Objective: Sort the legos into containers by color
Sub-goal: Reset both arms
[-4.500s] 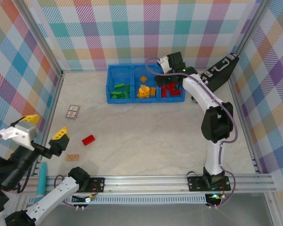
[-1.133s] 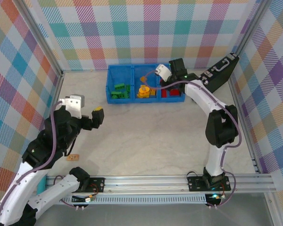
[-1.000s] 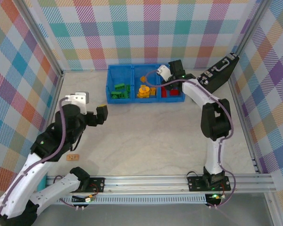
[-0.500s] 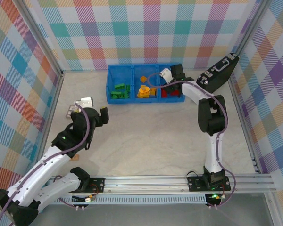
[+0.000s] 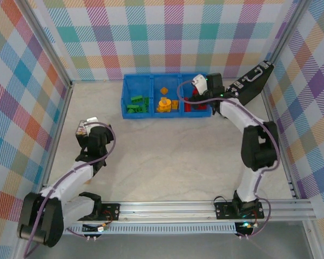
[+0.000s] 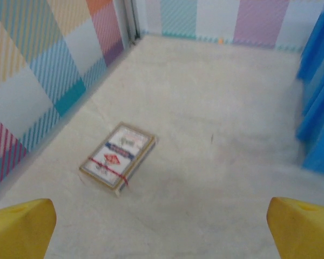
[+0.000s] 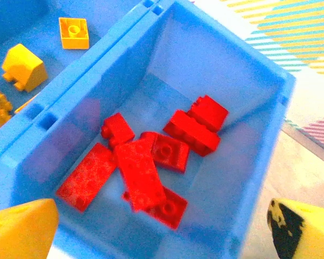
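The right end effector [image 7: 162, 224], spread apart and empty, is hanging over the red bricks [image 7: 146, 172] in the blue tray [image 5: 151, 115] at twelve o'clock. Green bricks [image 5: 136, 103] and orange bricks [image 5: 164, 103] are lying in their own parts. The left end effector [image 6: 162, 226], apart too, is hovering over the counter [image 5: 178, 156] near nine o'clock. The sorting is looking nearly done.

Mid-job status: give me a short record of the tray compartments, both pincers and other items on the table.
tray: blue tray, three compartments
left compartment: green legos
middle compartment: orange-yellow legos
right compartment: red legos
left pincer: open, empty, facing flat box
right pincer: open, empty, over red legos
other: black case right of tray
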{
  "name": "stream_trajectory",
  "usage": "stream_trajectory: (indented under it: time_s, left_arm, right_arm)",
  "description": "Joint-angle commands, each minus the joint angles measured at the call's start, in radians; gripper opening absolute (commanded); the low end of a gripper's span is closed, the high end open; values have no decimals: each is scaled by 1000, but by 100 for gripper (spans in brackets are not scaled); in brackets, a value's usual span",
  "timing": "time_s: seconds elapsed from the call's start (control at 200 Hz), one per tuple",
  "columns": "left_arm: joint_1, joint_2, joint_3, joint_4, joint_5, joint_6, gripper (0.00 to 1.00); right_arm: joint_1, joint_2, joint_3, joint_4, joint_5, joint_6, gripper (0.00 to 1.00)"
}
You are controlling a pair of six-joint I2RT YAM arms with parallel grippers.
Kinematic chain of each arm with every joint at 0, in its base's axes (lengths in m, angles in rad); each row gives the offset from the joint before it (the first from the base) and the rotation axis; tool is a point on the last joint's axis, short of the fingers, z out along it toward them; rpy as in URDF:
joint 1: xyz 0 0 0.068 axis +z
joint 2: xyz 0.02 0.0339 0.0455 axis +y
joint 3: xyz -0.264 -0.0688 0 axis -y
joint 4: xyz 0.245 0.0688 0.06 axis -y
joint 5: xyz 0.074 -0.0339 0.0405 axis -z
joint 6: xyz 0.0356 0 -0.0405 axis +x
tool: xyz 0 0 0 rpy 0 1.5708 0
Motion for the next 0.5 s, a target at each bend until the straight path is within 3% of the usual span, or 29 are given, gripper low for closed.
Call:
stream_trajectory:
  time_s: [0.0,0.175,0.24,0.305,0.36,0.41,0.46,0.495]
  left_arm:
    - [41,91,-68,369,112,57,100]
    - [83,300,-79,584,228,97,100]
    - [98,398,-73,633,278,94,100]
    - [103,539,-75,812,277,115,100]
    - [113,476,-6,554,313,82,100]
    - [142,517,-36,697,363,88,100]
    - [142,490,-16,601,359,75,100]
    - [142,498,-22,631,358,80,100]
  right_arm:
    - [-17,-157,-151,35,-21,136,99]
    - [-24,-408,-457,95,1,242,99]
    - [-40,-495,-599,179,-2,280,99]
    - [-84,-573,-753,310,-15,319,99]
    - [-116,-623,-868,410,-14,354,99]
    - [-134,-659,-954,502,-8,371,99]
    - [-136,-687,-1041,638,-14,355,99]
    - [-138,-695,-1096,738,-13,337,99]
